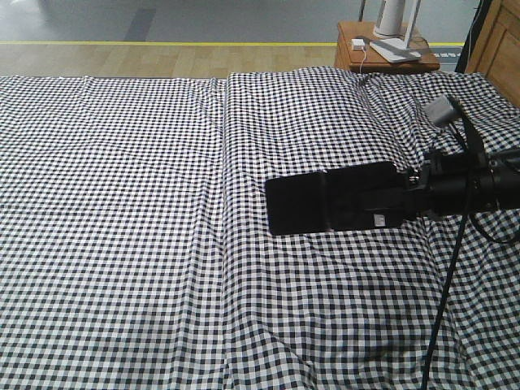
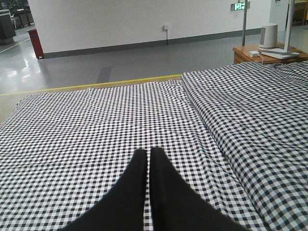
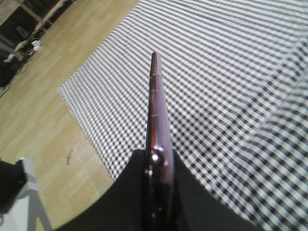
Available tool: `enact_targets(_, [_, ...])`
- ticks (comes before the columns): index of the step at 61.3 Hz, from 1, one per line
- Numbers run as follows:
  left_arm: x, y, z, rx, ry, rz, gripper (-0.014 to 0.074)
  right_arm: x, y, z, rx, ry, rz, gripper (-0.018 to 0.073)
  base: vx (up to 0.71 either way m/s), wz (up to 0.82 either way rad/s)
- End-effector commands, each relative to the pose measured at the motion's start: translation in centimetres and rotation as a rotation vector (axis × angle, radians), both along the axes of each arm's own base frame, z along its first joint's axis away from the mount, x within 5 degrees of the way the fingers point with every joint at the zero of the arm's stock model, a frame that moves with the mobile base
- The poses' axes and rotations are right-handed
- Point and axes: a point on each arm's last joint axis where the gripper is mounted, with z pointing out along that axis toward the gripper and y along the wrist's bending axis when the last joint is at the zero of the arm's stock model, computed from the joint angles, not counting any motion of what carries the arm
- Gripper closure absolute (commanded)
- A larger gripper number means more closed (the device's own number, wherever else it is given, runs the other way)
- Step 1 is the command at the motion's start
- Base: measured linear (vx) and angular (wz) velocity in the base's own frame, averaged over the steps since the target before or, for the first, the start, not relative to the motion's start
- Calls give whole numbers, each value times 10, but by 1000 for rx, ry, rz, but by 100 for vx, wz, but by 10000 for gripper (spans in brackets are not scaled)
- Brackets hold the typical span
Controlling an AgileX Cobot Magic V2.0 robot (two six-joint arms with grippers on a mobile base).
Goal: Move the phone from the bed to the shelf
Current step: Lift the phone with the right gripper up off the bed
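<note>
The black phone (image 1: pixel 296 203) is lifted off the bed (image 1: pixel 122 203) and held flat above the checked cloth right of the middle. My right gripper (image 1: pixel 361 199) is shut on its right end, near a small white sticker. The right wrist view shows the phone (image 3: pixel 156 101) edge-on with a pinkish rim, clamped between the two black fingers of the right gripper (image 3: pixel 157 156). My left gripper (image 2: pixel 147 153) is shut and empty, pointing nearly level across the bed (image 2: pixel 96 125). A light-wood panel (image 1: pixel 497 41) at the top right corner looks like part of the shelf.
A small brown bedside table (image 1: pixel 382 53) with a white lamp base and a charger stands behind the bed's far right end, also seen as the table (image 2: pixel 262 53) in the left wrist view. Wooden floor (image 3: pixel 43 106) borders the bed. A black cable (image 1: pixel 445 301) hangs from the right arm.
</note>
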Motion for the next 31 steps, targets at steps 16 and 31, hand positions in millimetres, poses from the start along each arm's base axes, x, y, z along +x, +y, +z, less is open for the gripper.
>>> enact_targets(16, [-1, -1, 15, -9, -102, -6, 596, -56, 62, 70, 180, -137, 246, 561, 0, 0])
enact_targets(31, [-1, -1, 15, -9, -102, -6, 596, -77, 90, 74, 186, -135, 373, 561, 0, 0])
